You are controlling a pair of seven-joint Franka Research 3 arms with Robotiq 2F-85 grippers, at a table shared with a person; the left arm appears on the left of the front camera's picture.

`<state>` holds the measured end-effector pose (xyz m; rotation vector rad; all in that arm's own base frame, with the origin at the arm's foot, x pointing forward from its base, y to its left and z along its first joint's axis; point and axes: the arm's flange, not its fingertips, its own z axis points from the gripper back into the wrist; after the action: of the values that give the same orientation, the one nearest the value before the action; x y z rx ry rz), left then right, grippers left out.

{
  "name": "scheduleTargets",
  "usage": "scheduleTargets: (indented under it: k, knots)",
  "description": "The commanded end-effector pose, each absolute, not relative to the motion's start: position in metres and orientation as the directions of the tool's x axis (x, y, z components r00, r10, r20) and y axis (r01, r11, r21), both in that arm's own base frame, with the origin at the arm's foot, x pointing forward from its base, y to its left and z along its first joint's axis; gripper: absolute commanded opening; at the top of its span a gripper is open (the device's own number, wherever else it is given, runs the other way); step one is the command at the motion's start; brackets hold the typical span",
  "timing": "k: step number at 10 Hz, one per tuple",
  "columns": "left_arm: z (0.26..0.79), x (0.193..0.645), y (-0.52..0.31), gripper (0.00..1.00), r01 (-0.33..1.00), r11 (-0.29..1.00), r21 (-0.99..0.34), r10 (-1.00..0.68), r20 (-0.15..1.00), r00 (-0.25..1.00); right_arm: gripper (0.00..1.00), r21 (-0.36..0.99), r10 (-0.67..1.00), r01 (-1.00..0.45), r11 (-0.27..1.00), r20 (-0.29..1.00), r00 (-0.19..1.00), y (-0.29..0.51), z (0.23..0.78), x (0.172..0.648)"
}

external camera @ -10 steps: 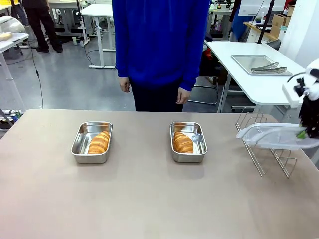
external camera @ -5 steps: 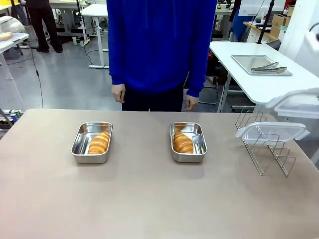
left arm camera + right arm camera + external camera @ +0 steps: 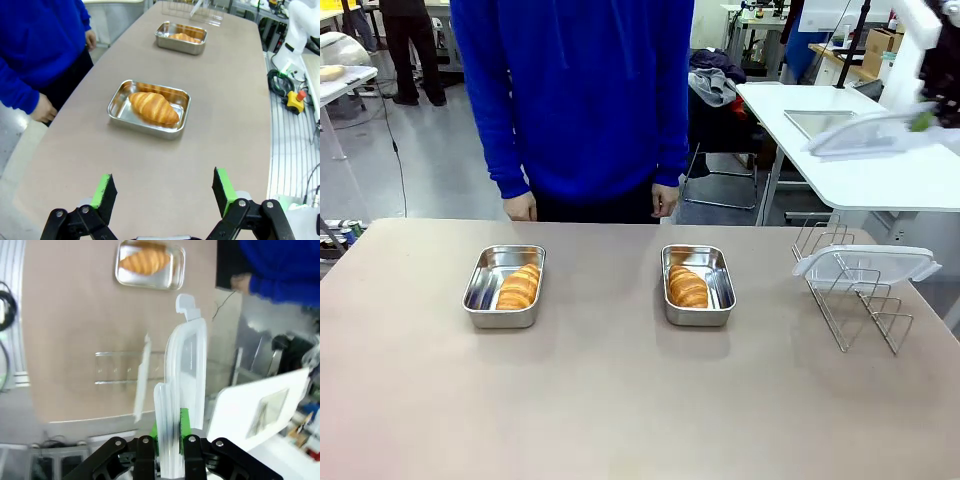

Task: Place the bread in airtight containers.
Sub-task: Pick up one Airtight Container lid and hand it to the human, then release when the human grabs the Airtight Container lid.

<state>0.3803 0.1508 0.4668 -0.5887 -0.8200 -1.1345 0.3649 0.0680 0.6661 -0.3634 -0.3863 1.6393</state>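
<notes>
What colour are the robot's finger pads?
Bright green pads on the left gripper, clearest in the left wrist view.

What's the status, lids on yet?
Left tool open, idle. Right tool shut on a lid, up high. Croissants in both tins, uncovered; other lid on rack. Person's hands at far edge.

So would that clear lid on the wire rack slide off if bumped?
Probably: the lid looks thin and light, and it only rests across the thin wires of the rack, overhanging them. Being clear plastic, it likely flexes slightly too.
</notes>
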Motion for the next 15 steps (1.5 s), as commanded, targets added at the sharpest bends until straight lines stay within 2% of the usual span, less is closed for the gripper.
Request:
scheduleTargets:
  k: [1, 4, 5, 8, 15]
  knots:
    - [0.466, 0.379, 0.151, 1.00, 0.948, 0.318, 0.013, -0.550, 0.817, 0.173, 0.08, -0.511, 0.951, -0.807, -0.296, -0.074, -0.302, 0.087, 0.655, 0.399]
    - [0.466, 0.379, 0.151, 1.00, 0.948, 0.318, 0.013, -0.550, 0.817, 0.173, 0.08, -0.538, 0.810, -0.664, -0.519, -0.063, -0.583, 0.127, 0.621, 0.449]
    - [0.466, 0.379, 0.151, 1.00, 0.948, 0.318, 0.013, -0.550, 0.817, 0.173, 0.08, -0.558, 0.788, -0.635, -0.535, -0.058, -0.613, 0.138, 0.612, 0.458]
    - [0.466, 0.379, 0.151, 1.00, 0.948, 0.318, 0.013, -0.550, 0.817, 0.173, 0.08, -0.580, 0.772, -0.625, -0.522, -0.009, -0.636, 0.150, 0.598, 0.474]
    - [0.466, 0.379, 0.151, 1.00, 0.948, 0.318, 0.013, -0.550, 0.817, 0.173, 0.08, -0.555, 0.787, -0.642, -0.529, -0.038, -0.616, 0.157, 0.589, 0.467]
